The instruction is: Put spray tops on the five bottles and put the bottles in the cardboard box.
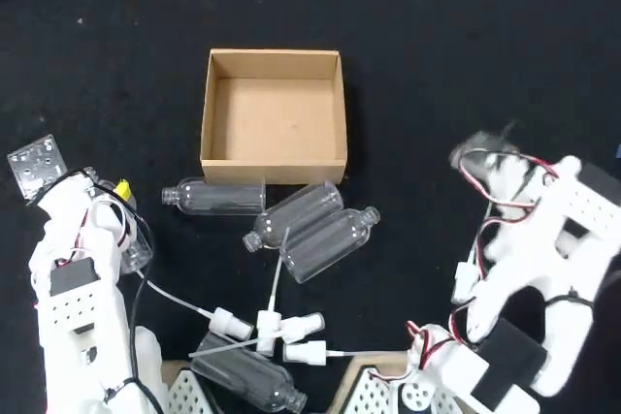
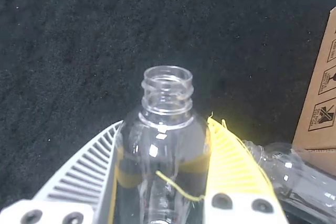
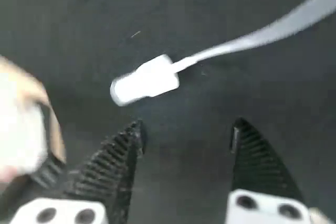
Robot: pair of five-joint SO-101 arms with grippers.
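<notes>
Surface: black, felt-like cloth under everything, with both white arms at the near edge.
Cardboard box: square, open-topped and plain brown, its bare floor visible from above. The left wrist view adds a side wall with printed symbols.
Loose bottles: three of clear, round-shouldered plastic lie on their sides just in front of the box, two of them touching. A fourth bottle lies at the near edge between the arm bases.
Held bottle: clear, uncapped, its threaded neck sticking out past the fingertips. From above it is a glassy patch at the left arm's tip.
Left gripper: clenched on the held bottle's body, with a ribbed white finger on one side and a yellow one on the other.
Right gripper: its dark ribbed fingers are spread apart, grasping nothing.
Spray tops: small white caps with thin dip tubes, clustered near the fourth bottle.
Spray top: lies on the cloth just ahead of the right gripper's fingertips, not between them.
</notes>
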